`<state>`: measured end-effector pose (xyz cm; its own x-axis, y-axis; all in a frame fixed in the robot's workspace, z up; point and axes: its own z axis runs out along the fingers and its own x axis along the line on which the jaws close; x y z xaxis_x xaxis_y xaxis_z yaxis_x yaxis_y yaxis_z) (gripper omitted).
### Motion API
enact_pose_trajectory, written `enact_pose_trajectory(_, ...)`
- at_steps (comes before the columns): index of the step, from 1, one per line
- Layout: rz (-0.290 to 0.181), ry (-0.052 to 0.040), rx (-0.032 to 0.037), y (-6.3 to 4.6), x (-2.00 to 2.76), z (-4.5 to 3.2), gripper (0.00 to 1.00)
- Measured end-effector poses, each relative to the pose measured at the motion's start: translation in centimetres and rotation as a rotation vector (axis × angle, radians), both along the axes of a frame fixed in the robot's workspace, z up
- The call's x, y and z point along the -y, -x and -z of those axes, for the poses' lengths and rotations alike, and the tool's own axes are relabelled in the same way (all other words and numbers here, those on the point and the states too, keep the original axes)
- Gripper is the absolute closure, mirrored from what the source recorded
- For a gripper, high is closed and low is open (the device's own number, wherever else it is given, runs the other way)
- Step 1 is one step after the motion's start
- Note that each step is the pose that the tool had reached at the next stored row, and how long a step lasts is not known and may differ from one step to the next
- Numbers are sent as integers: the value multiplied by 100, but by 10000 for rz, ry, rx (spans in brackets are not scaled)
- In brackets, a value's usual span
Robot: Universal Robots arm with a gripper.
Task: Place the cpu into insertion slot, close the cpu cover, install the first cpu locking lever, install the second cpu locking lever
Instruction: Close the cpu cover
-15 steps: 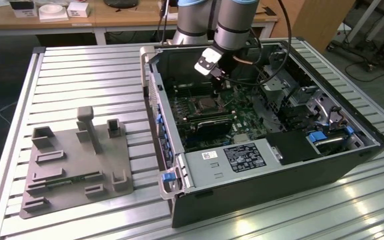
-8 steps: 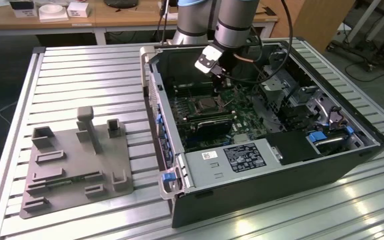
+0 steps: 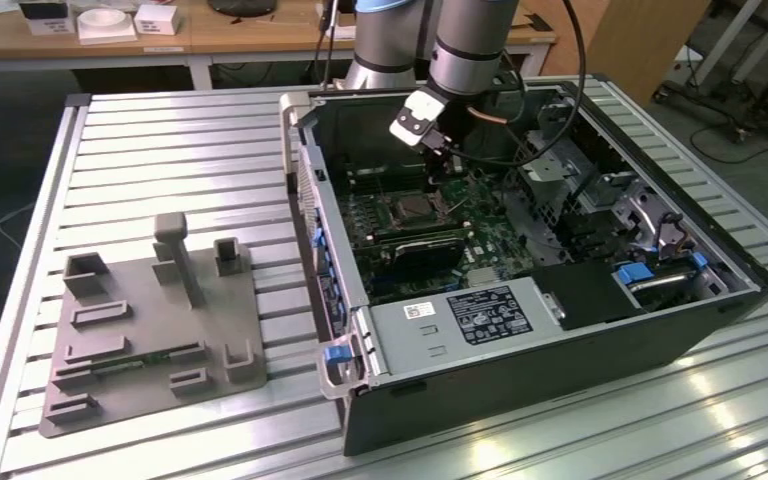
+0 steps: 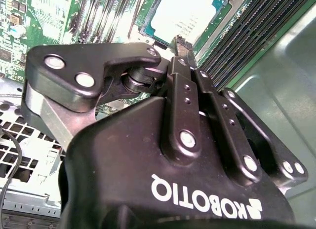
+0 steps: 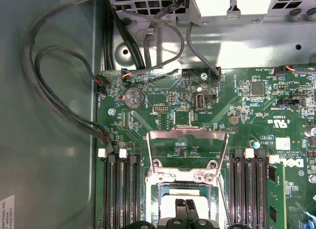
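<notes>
Exterior view has the slatted counter [image 3: 157, 150] carrying an open computer case [image 3: 531, 380], with the arm reaching down inside. In the first wrist view the green circuit board [image 5: 247, 115] lies below, and the pincer [image 5: 186, 209] hangs just over the insertion slot [image 5: 163, 197], its fingers together with nothing gripped. The cpu cover [image 5: 185, 172] stands tilted up, open. In the second wrist view the cpu [image 4: 185, 17] lies flat in the slot, so placing looks done. Closing the cover and setting both levers are left.
</notes>
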<state>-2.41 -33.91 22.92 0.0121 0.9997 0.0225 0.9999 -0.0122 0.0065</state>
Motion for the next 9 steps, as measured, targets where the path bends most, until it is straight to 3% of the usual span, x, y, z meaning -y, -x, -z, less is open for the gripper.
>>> enact_pose_trajectory(4, -2, 1, -1, -8, 0, 0, 90)
enact_pose_trajectory(9, 0, 1, 0, -107, 0, 2, 90)
